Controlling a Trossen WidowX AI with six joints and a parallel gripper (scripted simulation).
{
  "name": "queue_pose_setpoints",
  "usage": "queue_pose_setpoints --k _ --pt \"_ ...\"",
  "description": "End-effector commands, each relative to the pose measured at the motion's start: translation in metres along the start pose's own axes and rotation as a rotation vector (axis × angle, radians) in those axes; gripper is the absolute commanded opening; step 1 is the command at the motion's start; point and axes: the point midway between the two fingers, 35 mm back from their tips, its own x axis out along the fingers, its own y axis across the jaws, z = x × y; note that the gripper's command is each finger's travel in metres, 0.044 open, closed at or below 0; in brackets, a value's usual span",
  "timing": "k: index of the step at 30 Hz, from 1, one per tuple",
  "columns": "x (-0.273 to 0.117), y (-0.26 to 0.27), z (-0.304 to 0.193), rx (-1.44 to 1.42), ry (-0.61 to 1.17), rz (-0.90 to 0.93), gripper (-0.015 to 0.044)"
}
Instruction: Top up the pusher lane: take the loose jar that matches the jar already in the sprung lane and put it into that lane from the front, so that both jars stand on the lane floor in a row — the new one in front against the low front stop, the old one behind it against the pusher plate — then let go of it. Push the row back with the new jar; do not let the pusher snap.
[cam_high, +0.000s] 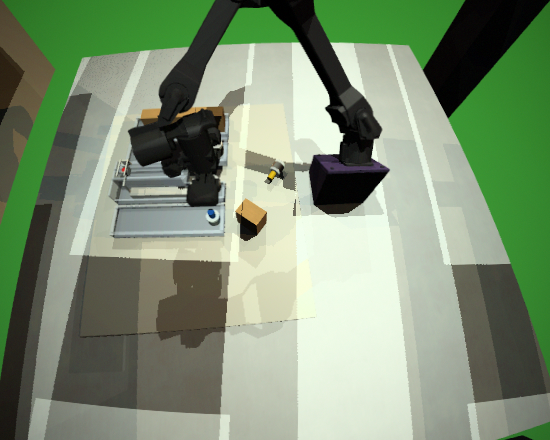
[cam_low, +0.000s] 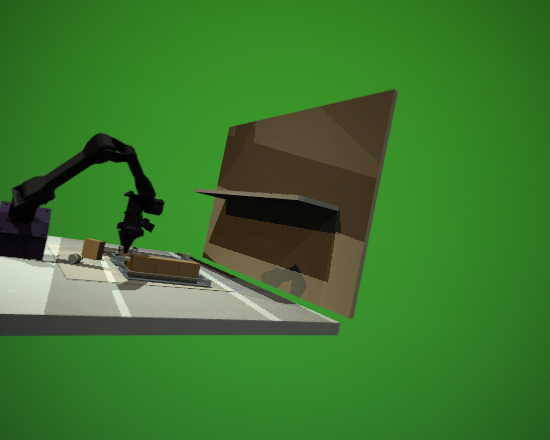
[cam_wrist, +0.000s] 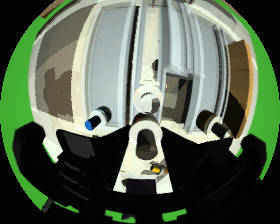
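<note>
My gripper (cam_low: 126, 251) (cam_wrist: 145, 129) points down at the front end of the rack and is shut on a white jar (cam_wrist: 146, 145) with a dark top. The jar is between the fingertips in the wrist view; the arm hides it in the top view. Directly behind it another pale jar (cam_wrist: 148, 99) stands in the middle, sprung lane (cam_wrist: 147, 45), in line with the held one. The two look very close; whether they touch, and whether the held jar's base is on the lane floor, I cannot tell. The low front stop is hidden.
A blue-capped jar (cam_high: 212, 216) (cam_wrist: 96, 120) stands at the front of one side lane, a dark-capped jar (cam_wrist: 207, 120) in the other. A yellow-tipped jar (cam_high: 275, 171) (cam_wrist: 157, 169) lies on its side. A wooden block (cam_high: 251, 217) (cam_low: 93, 249) stands before the rack; wooden blocks (cam_low: 165, 266) line its side.
</note>
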Motion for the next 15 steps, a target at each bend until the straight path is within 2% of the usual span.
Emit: queue_pose_setpoints --k 1,15 --pt "-0.0025 -0.0012 0.0082 0.013 -0.023 -0.003 0.0" --pt "-0.0025 -0.0013 0.0099 0.013 -0.023 -0.003 0.0"
